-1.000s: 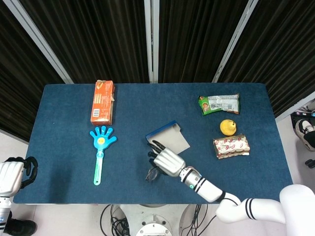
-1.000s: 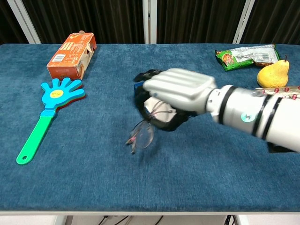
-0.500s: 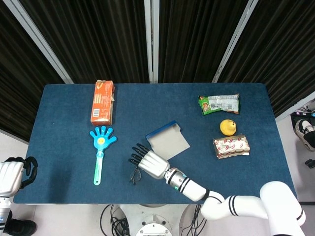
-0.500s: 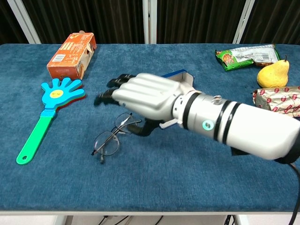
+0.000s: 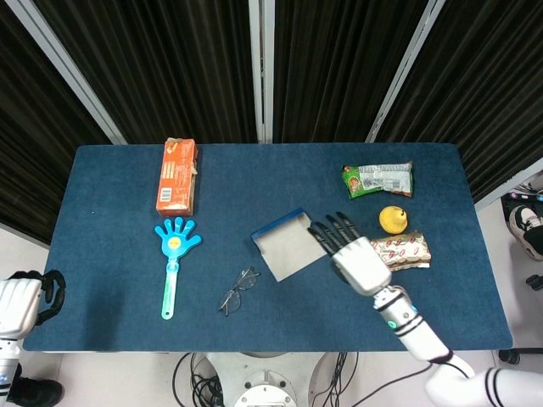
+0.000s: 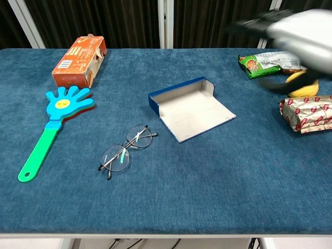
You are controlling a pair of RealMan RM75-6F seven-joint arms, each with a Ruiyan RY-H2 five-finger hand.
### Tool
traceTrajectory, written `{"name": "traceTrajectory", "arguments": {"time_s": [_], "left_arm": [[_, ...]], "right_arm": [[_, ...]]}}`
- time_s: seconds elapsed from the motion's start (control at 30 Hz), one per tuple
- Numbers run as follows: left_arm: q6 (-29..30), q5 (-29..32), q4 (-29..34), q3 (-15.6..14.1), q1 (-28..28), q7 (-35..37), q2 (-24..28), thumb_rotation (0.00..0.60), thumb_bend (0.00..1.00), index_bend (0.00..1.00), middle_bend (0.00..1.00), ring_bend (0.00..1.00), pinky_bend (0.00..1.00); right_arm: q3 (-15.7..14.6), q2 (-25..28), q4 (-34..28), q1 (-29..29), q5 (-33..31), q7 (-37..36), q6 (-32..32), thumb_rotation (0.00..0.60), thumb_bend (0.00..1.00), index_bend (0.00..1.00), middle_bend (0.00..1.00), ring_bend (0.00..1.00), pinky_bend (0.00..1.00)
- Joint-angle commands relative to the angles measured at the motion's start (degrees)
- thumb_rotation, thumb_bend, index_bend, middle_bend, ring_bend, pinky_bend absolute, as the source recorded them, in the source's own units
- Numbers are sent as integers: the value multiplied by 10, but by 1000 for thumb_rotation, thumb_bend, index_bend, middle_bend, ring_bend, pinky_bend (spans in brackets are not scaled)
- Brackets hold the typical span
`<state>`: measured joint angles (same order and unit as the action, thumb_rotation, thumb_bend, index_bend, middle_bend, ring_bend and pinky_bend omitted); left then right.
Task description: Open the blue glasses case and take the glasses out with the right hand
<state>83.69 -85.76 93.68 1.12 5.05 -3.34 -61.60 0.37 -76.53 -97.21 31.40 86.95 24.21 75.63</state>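
The blue glasses case [image 5: 287,243] [image 6: 190,107] lies open at the table's middle, its pale inside bare. The wire-framed glasses [image 5: 237,290] [image 6: 124,152] lie folded on the cloth, to the left of the case and nearer the front edge. My right hand [image 5: 349,251] [image 6: 290,33] hovers above the table to the right of the case, fingers spread and holding nothing; it is blurred in the chest view. My left hand [image 5: 24,303] hangs off the table's front left corner with its fingers curled in, holding nothing.
An orange box [image 5: 176,175] and a blue hand-shaped clapper [image 5: 173,261] sit on the left. On the right are a green snack packet [image 5: 377,179], a yellow pear [image 5: 392,219] and a red-and-white wrapped pack [image 5: 399,252].
My right hand let go of the glasses at the front left of the case, then lifted and swung to the right of the case. The glasses now lie free on the cloth.
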Motion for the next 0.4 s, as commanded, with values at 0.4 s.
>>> {"name": "traceTrajectory", "arguments": {"time_s": [0.4], "left_arm": [[5,1,-1,1,-2,-11,-5,600,358,687,714,554,472]], "right_arm": [[-94,161,-8,-173,47,-184,128,600,350,0,47,0,0]]}}
